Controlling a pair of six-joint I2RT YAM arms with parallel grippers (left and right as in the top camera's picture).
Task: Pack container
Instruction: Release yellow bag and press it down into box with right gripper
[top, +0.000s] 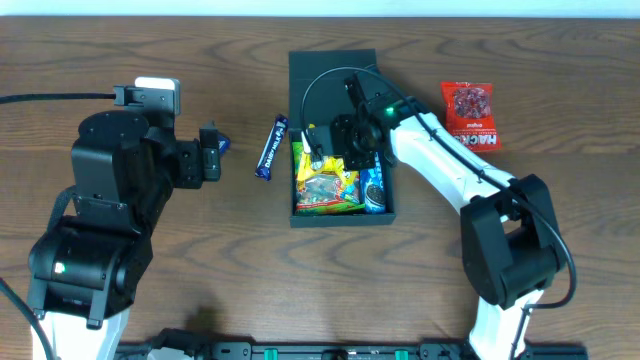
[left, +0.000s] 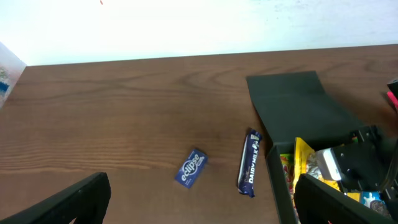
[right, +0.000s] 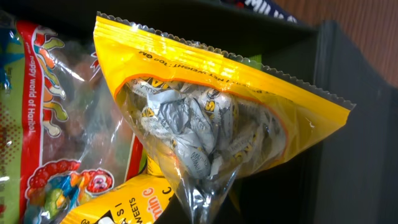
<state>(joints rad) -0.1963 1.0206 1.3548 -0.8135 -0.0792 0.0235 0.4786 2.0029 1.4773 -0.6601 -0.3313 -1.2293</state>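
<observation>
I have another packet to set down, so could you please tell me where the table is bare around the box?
Bare wood lies left of the open lid, beyond the chocolate bar and gum pack, and in front of the box on the robot's side. Crowded: inside the box, and its right side, where the right arm crosses toward the red packet.

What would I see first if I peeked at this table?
The dark grey container in the middle, stuffed with bright snack packets, with the right arm reaching in. Close up, a yellow bag of silver-wrapped sweets fills the right wrist view. A red packet lies alone right of the container.
</observation>
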